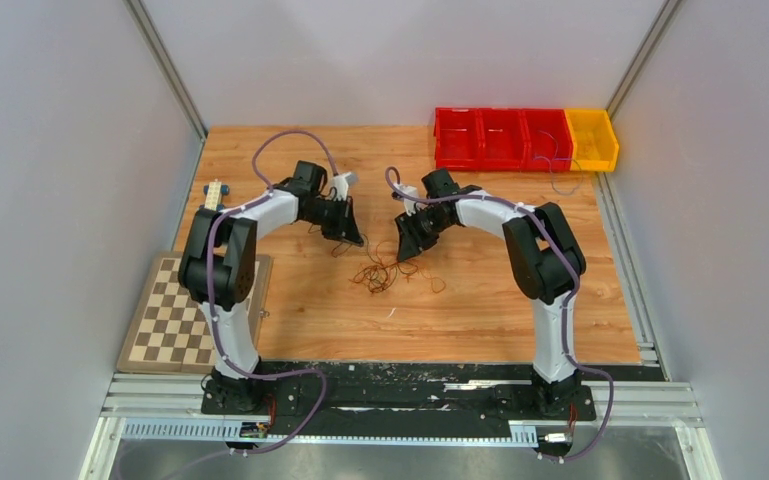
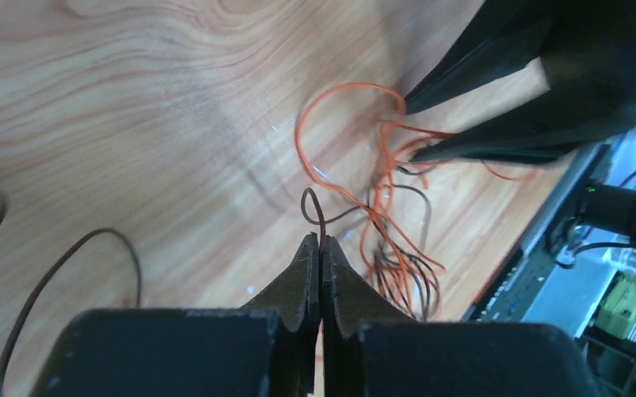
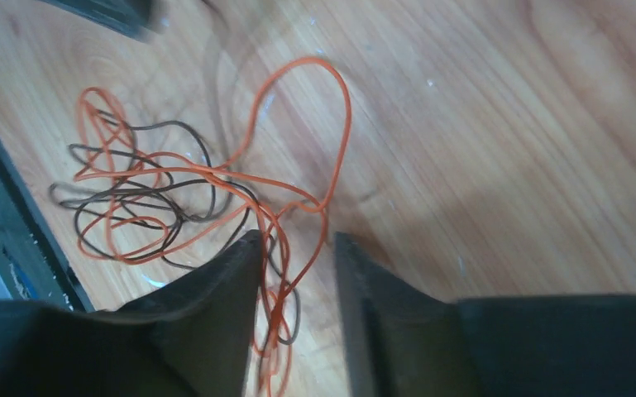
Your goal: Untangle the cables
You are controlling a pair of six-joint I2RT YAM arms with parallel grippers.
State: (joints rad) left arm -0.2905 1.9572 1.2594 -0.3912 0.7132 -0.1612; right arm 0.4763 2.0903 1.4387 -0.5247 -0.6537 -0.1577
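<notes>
Left pincer tight on cables, long axis crosswise.

Bright, even light from above, pretty clean.
Soft shadows on the table, tiny glare specks on the wood up close, near fingers mushy and out of focus in wrist views.

Cables: the tangle of thin orange and brown cables lies in the middle of the wooden table, between the two grippers.
Left side: the black left gripper is just left of and behind the tangle.
Right side: the black right gripper is over its right part.
Far right corner: the row of red and yellow plastic bins.
Near left: the checkered wooden board, beside the left arm.
</notes>
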